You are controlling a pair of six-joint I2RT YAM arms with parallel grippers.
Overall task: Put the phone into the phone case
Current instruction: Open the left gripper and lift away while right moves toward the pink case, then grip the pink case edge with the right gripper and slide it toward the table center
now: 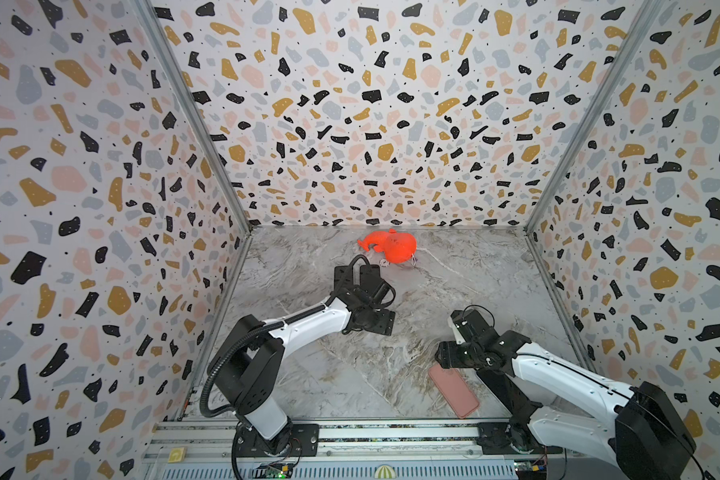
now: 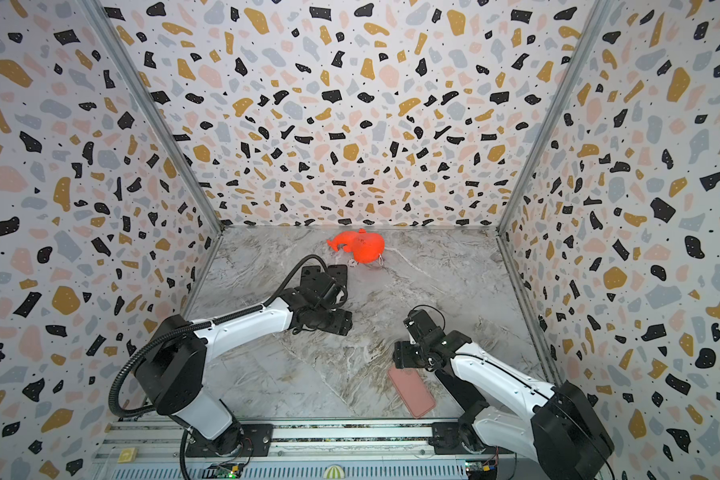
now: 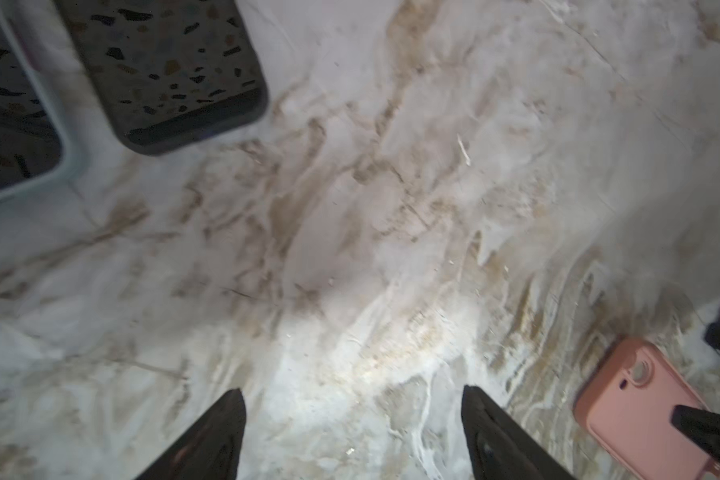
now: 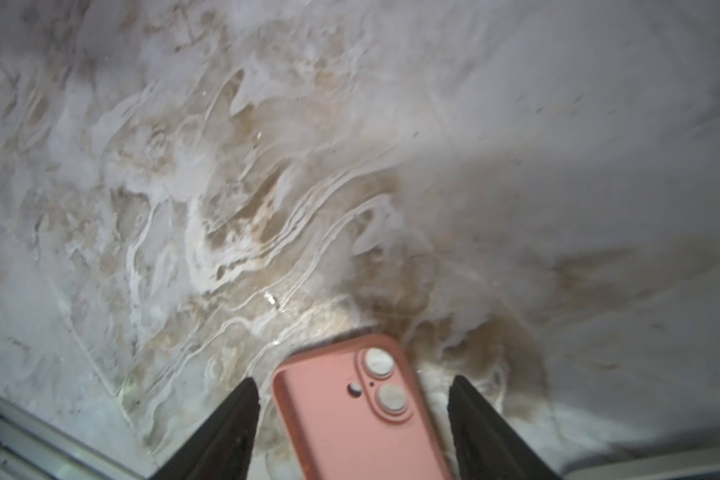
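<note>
The pink case (image 1: 454, 390) lies flat on the table (image 1: 391, 365), in the lower right of both top views, close to the front rail (image 1: 391, 434). Its open inside faces up and shows two round camera rings; no phone is inside it. The right gripper (image 4: 354, 379) hangs low over the camera end of the case with the jaws apart, one on each side, and a gap shows at both sides. The left gripper (image 3: 352, 399) is near the middle of the top views, over bare table, and its jaws are also wide apart and hold nothing. The left wrist view shows a dark phone (image 3: 163, 70) with the screen up, just beside a pale-rimmed phone (image 3: 13, 104), not touching it. An orange toy (image 1: 393, 246) lies at the back of the table.
</note>
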